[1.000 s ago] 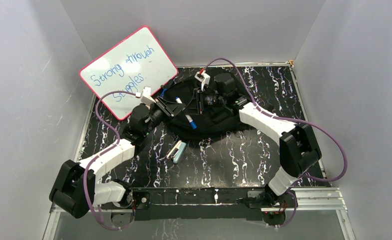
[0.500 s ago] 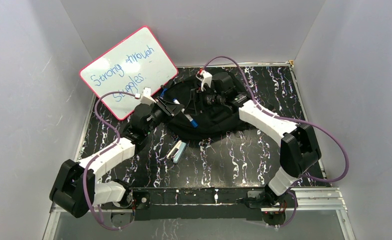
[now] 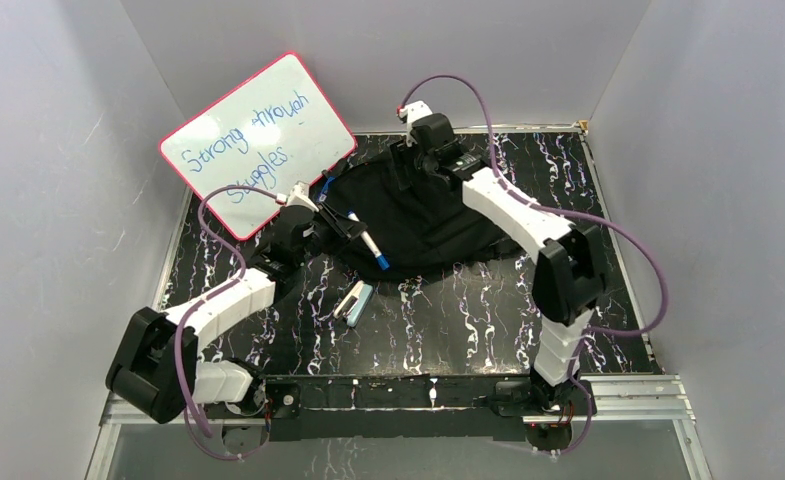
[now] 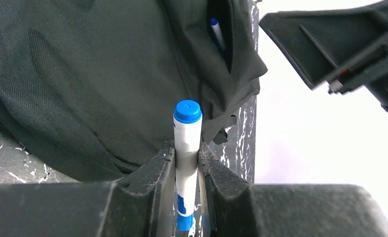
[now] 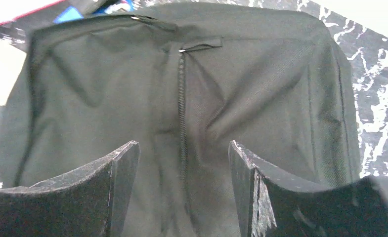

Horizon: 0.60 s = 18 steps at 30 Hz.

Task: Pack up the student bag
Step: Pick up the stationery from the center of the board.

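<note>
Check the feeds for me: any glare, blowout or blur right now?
Left wrist: right side blown out to blank white, marker sharp, its own fingers slightly soft. Right wrist: student bag evenly lit, zipper crisp, upper right corner overexposed. Top external: even light, whiteboard writing legible, no glare.

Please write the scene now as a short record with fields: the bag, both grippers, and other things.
student bag: black, lying on the marbled table
bag pocket: open, a blue-tipped pen inside
left gripper: fingers shut on blue-capped marker, beside the bag
right gripper: fingers open, empty, above the bag's zipper
whiteboard: propped at back left, blue writing
loose item: small pale object on table near bag, kind unclear
</note>
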Motion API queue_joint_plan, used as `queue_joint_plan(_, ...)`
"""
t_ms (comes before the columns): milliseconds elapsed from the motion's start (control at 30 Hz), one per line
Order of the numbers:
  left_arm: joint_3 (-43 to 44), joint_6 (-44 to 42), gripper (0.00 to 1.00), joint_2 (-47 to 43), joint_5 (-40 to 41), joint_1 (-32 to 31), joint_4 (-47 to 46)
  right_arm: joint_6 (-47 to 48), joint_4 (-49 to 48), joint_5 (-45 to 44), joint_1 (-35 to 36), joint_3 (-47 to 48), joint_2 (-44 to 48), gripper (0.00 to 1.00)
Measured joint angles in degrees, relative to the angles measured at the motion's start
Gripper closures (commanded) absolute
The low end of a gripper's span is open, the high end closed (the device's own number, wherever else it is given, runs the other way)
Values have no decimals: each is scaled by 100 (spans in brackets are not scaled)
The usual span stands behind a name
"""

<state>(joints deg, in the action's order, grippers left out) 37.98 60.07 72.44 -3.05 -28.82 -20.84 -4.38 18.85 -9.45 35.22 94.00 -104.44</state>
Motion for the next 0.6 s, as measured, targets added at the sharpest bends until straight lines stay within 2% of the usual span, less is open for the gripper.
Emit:
queue_joint_plan(200, 28, 55, 100, 162, -155, 0, 114, 535, 428, -549, 4, 612, -925, 25)
queue_joint_plan(300, 28, 103, 100, 162, -219, 0, 85, 680, 562, -699, 4, 673, -1082, 29)
queue_joint_plan(367, 28, 125, 100, 162, -245, 0, 66, 748, 649, -774, 4, 675, -1091, 36)
queue_joint_plan(600, 31, 197, 100, 184, -339, 0, -22, 885, 686, -1067, 13, 758, -1091, 70)
